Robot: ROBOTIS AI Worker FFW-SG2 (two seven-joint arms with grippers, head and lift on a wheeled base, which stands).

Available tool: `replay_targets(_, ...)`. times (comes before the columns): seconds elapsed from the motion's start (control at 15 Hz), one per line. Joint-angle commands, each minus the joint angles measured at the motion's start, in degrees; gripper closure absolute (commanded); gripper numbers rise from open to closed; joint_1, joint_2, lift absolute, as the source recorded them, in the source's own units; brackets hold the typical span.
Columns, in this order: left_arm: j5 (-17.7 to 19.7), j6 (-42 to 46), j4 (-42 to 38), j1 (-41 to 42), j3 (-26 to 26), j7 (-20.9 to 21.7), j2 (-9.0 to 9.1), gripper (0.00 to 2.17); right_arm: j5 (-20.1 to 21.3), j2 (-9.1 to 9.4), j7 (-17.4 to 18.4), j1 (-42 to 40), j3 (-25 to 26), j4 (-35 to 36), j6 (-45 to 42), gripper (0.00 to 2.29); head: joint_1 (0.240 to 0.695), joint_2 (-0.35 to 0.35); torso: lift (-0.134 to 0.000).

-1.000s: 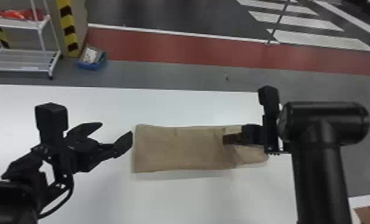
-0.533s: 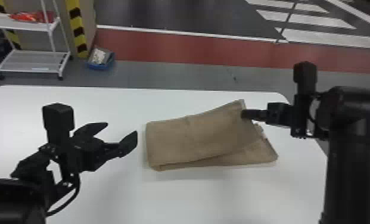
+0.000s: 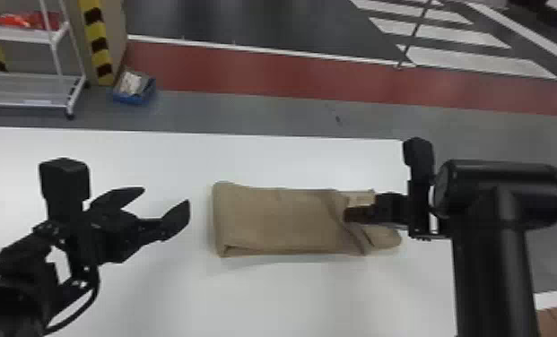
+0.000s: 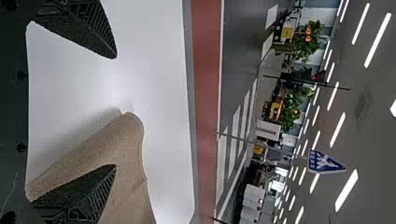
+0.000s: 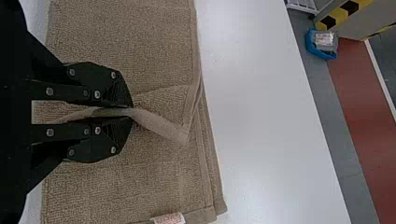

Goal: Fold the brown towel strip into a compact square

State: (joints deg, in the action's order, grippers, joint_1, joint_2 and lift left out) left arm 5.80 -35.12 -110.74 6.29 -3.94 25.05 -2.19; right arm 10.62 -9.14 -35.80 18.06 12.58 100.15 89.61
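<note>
Floor (image 3: 290, 114): gray, banded with red, striped white farther off; running past the table's far edge.
Table (image 3: 290, 304): white; spread under the towel and both grippers.
Cart (image 3: 30, 87): white, shelved; standing past the table, far left in head view.
Right arm (image 3: 497, 251): black; coming in from the bottom edge of head view, at the right.
Brown towel strip (image 3: 277, 219): on the table, between the grippers; laid out long from left to right. Folded over in layers, smooth toward the left end, bunched and creased toward the right, with layers out of line there.
Blue bin (image 3: 133, 96): on the floor beside the cart, loaded with something pale.
Left gripper (image 3: 165, 197): spread wide, pinching nothing; near the towel's left end, with a gap between in head view.
Right gripper (image 3: 346, 215): pinching a raised ridge of towel between both fingers, at the right part of the cloth.
Tag (image 5: 169, 218): small, white, at the towel's edge in right wrist view.
</note>
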Motion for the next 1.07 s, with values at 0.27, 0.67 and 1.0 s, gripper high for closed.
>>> replay_targets(0.27,0.0,0.0,0.0,0.13,0.34,0.0,0.0,0.04,-3.41,-2.46,-0.41,1.53,5.97,7.34,0.47,1.0,0.695,-0.244,-0.124)
replay_targets(0.67,0.0,1.05,0.79,0.21,-0.02,0.09,0.0,0.04,-1.48,-2.9,-0.5,0.48,3.68,2.06,0.47,1.0,0.695,-0.281,-0.124)
replay_targets(1.0,0.0,1.05,0.7,0.39,-0.28,0.09,0.0,0.04,-0.51,-3.16,-0.5,-0.4,4.74,2.15,0.47,0.99,0.695,-0.287,-0.124)
